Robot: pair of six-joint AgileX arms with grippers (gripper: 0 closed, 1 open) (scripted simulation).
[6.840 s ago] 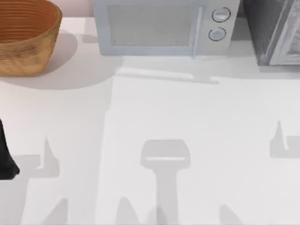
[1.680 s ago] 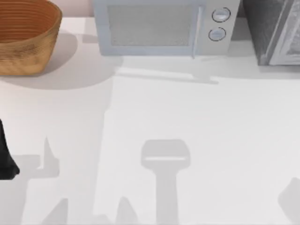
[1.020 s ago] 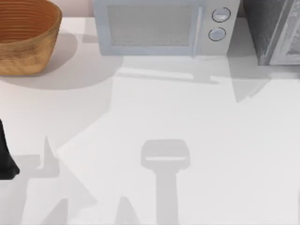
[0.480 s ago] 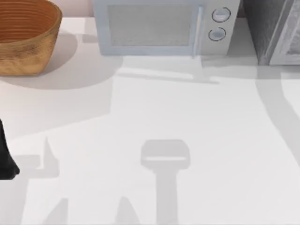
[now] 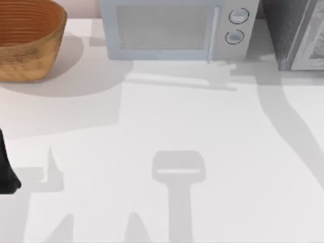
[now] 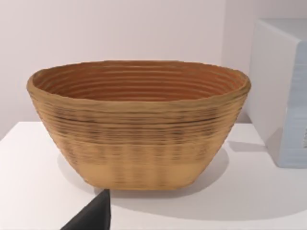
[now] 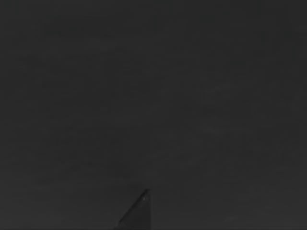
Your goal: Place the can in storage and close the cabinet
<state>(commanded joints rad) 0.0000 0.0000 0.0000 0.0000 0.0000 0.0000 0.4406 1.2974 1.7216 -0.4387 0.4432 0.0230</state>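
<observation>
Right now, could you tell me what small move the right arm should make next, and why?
Probably a short, slow retreat from the cabinet. The right wrist view is dark, and in the top view a long shadow crosses the table up to the cabinet's foot, so the right arm seems close against it. The left arm sits parked at the table's left edge.

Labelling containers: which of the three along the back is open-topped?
The woven basket at back left; the microwave and grey cabinet are closed boxes.
</observation>
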